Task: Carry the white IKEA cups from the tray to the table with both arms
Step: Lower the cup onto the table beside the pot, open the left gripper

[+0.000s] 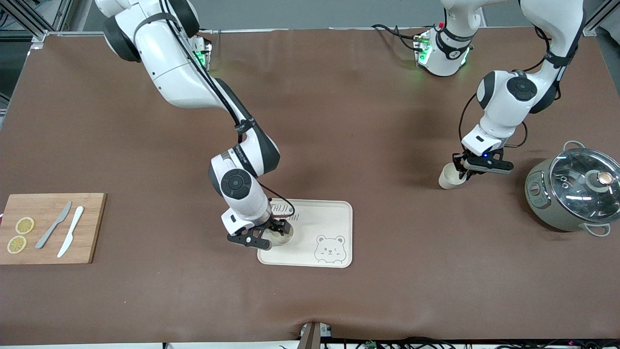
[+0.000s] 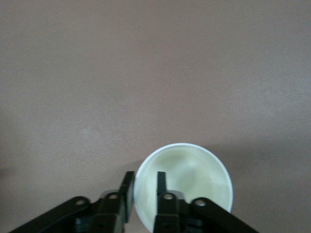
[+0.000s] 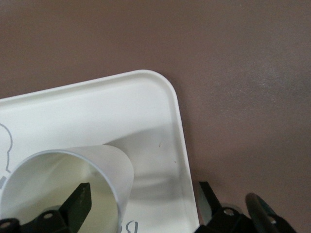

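Brown mat covers the whole table (image 1: 339, 121); both arms are working at once.

Left gripper (image 1: 462, 170), toward the left arm's end: one cup (image 1: 450, 176) stands upright on the bare mat, well apart from the tray (image 1: 334, 215). The left wrist view shows one finger (image 2: 162, 187) inside the rim and the other outside, with a little slack at the wall of the cup (image 2: 194, 179). Judgement: this cup is delivered and the jaws are just letting go; whether any contact remains, cannot tell.

Right gripper (image 1: 271, 231) is low over the tray end nearest the right arm. Second cup (image 1: 282, 233) is on the tray, not yet moved. The right wrist view shows the fingers spread wide, one finger (image 3: 77, 204) inside the cup (image 3: 73, 179) and the other outside its wall; nothing gripped yet.

Progress: roughly half. Left to do: close on the second cup, lift it, set it on the mat.

Bystanders: pot (image 1: 576, 191), board (image 1: 51, 228) with two knives and lemon slices.
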